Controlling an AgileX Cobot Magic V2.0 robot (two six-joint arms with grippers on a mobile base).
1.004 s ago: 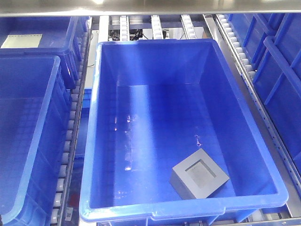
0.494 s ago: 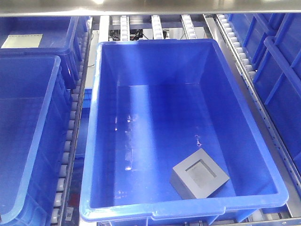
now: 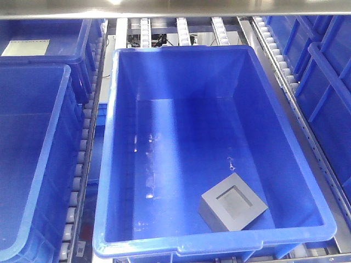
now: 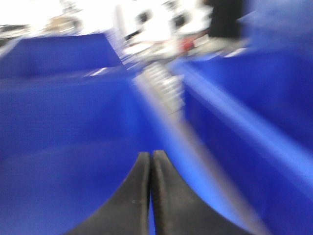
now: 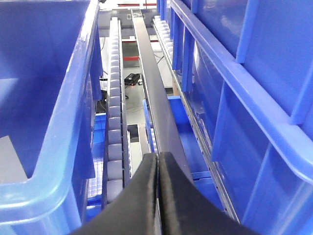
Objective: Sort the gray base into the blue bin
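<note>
The gray base [image 3: 233, 204] lies on the floor of the blue bin [image 3: 181, 51], near its front right corner, with its square recess facing up. Neither gripper shows in the front view. In the blurred left wrist view my left gripper [image 4: 150, 154] is shut on nothing, above a blue bin wall. My right gripper [image 5: 158, 155] is also shut and empty. It hangs over the roller track [image 5: 115, 122] to the right of a blue bin's rim [image 5: 73, 107]. A gray patch [image 5: 10, 161] shows inside that bin.
More blue bins stand to the left [image 3: 33, 164], back left [image 3: 55, 33] and right [image 3: 329, 82]. Roller rails [image 3: 82, 159] run between them. A metal shelf edge [image 3: 175, 8] crosses the top. A dark rail [image 5: 151, 88] runs ahead of the right gripper.
</note>
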